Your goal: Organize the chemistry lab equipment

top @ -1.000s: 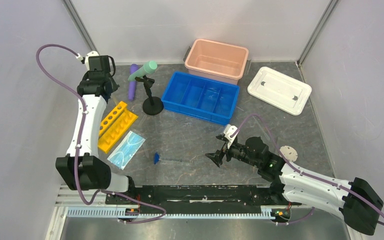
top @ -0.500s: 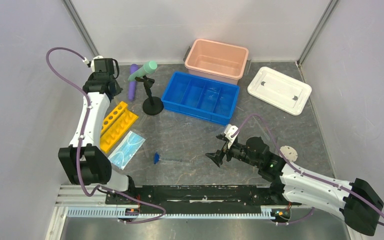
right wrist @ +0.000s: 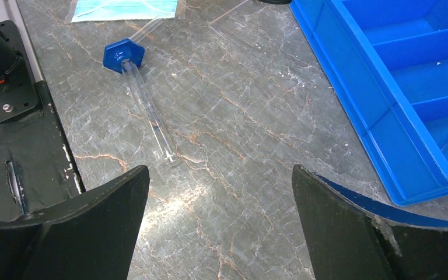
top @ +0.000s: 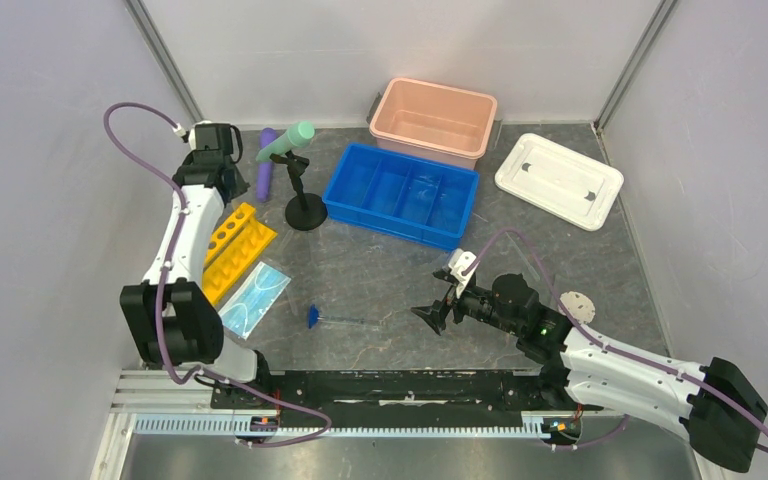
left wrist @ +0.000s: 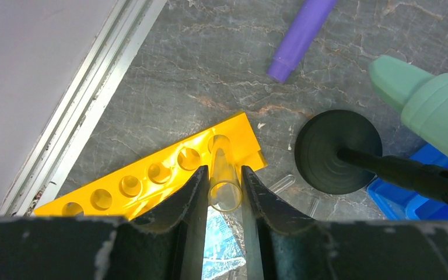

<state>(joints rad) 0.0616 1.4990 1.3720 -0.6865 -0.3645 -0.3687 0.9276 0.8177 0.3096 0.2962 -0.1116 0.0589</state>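
Two arms, one change: the left gripper (left wrist: 224, 176), clenched on a clear test tube (left wrist: 221, 163), has come down to the far end of the yellow tube rack (left wrist: 151, 178), the tube's tip hard to place over the end hole, while the right gripper (right wrist: 219, 172) stays spread wide near the tiny blue funnel (right wrist: 123, 55)

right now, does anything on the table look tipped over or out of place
The clear cylinder with the blue base lies on its side near the mask. The purple tube lies loose beyond the yellow rack, not in a hole.
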